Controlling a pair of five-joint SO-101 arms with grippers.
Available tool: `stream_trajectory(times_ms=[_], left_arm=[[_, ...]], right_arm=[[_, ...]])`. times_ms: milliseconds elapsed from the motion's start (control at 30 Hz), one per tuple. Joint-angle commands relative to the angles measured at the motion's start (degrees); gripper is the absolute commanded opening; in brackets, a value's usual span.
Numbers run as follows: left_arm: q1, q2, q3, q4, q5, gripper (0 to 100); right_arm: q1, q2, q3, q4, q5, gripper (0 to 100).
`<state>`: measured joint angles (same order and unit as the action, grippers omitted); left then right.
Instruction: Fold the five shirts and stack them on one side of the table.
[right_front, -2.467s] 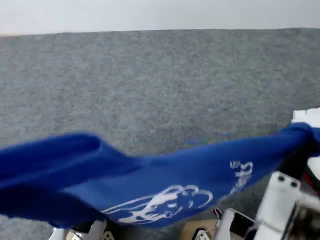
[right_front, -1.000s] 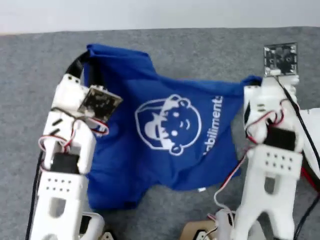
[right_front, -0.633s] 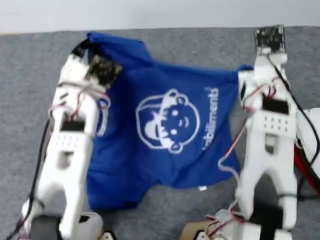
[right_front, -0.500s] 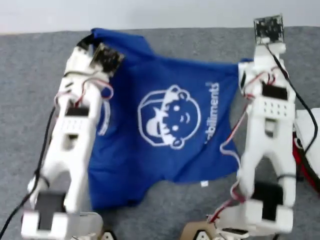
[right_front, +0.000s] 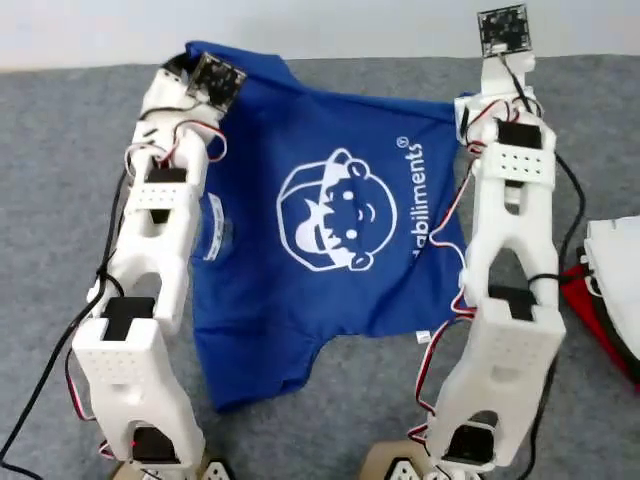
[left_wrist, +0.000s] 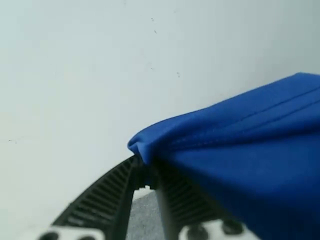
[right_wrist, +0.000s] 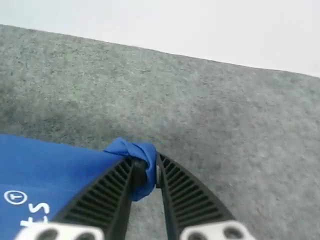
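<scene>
Well, the grey felt-covered bench (right_front: 60, 180) carries one royal-blue cotton shirt with a white cartoon print (right_front: 300, 280), spread print-up between the two white arms. It lies nearly flat, its long axis running from left to right across the bench, with a loose flap bunched at the near left.

The left arm's black ribbed end effector (left_wrist: 145, 162) is pressed together on a far corner of the shirt, the hem folded over its tips. The right end effector (right_wrist: 145, 172) pinches the other far corner as a small blue wad. So the cloth lies entirely on the near side of both, and I'd judge any fold has to come back toward the bases.

There is little room past the tips, as the far edge is just beyond. Bare felt lies open to the left. A small white-and-red pile of cloth (right_front: 615, 270) sits at the right edge, near the right arm.
</scene>
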<state>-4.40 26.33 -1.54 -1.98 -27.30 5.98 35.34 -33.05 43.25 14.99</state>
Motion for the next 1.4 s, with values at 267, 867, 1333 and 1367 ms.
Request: stream_trajectory(times_ms=[267,867,1333,1367], left_arm=[[0.97,-6.68,-18.59,44.31,0.18,0],[4.92,-11.16,-32.75,102.59,-22.15,0],[7.03,-24.97,-16.22,102.59,-26.11,0],[7.65,-27.60,-13.14,102.59,-26.20,0]], right_arm=[[-2.51,5.41,-14.77,15.60,0.09,0.9],[-3.91,0.75,-20.40,54.55,7.38,0.9],[-4.18,-6.46,-14.51,59.47,7.38,0.9],[-4.09,-7.60,-12.75,59.47,7.38,0.9]])
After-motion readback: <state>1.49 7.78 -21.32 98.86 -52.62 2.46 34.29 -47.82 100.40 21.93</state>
